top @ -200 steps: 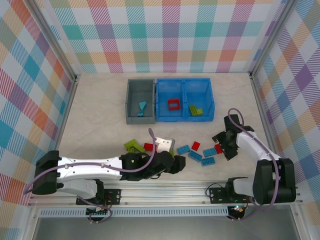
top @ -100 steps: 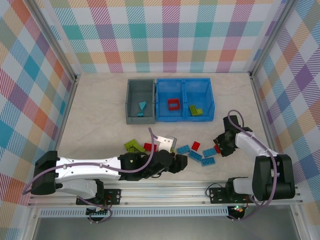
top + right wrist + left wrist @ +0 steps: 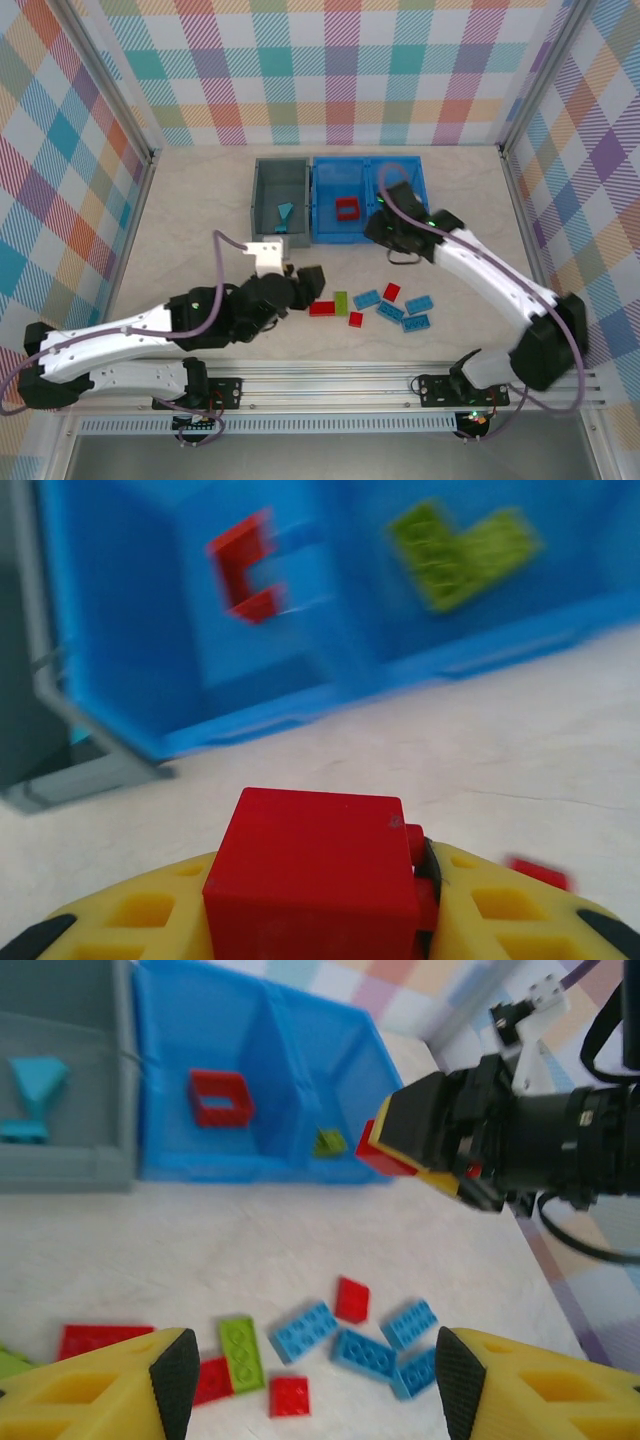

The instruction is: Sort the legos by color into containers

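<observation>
A red brick (image 3: 315, 865) sits in the right gripper (image 3: 383, 229) at the blue bin's (image 3: 340, 238) near wall.
At left, the left gripper (image 3: 300, 285) hangs released and empty above loose legos (image 3: 390, 310) on the counter (image 3: 200, 220), on the near side of the grey bin (image 3: 258, 205). At right, the right gripper, the closer arm, is clenched on the red brick. The compartment with the red frame (image 3: 347, 209) lies far and slightly left of it, the likely drop.

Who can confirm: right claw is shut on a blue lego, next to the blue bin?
Not blue: the right claw is shut on a red lego, as the right wrist view shows. It is next to the blue bin.
</observation>
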### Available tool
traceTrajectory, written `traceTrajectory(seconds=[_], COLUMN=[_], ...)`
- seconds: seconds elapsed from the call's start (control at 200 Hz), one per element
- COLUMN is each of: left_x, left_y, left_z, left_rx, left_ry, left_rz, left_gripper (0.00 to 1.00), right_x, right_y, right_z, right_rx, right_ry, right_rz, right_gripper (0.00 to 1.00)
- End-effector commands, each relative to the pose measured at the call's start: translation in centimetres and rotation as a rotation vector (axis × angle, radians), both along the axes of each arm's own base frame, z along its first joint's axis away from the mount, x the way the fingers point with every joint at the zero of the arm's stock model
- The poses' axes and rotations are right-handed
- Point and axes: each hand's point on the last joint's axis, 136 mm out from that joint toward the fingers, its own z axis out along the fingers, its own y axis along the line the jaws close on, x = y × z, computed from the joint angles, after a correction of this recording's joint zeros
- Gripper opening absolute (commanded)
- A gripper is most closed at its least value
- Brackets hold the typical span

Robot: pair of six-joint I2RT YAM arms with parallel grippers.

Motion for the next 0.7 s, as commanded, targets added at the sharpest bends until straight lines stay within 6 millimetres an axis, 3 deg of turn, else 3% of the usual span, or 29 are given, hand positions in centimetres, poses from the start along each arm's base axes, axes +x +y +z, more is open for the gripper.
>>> traceTrajectory(seconds=[0.0,0.145,0.32,0.54,0.695], left_x=[1.2,2.1,2.3,2.1,2.0], left_y=[3.0,3.4,2.9,2.3,2.3], left_z=[0.0,0.2,-0.4,-1.4,-1.8], left_rx=[0.082,0.09,0.098,0.1,0.109], left_ry=[0.006,0.021,0.039,0.069,0.079], left_rz=[0.071,0.087,0.076,0.053,0.049], left_gripper=[0.66,0.66,0.66,0.65,0.65], right_x=[2.2,5.8,8.3,9.6,9.8], right_y=[2.8,5.8,6.6,7.0,7.6], right_z=[-1.6,-3.4,-6.8,-10.0,-10.5], right_rx=[-0.064,-0.089,-0.136,-0.122,-0.112], right_ry=[0.043,0.103,0.176,0.234,0.255], right_rz=[0.086,0.098,0.061,0.063,0.09], right_gripper=[0.41,0.41,0.41,0.43,0.57])
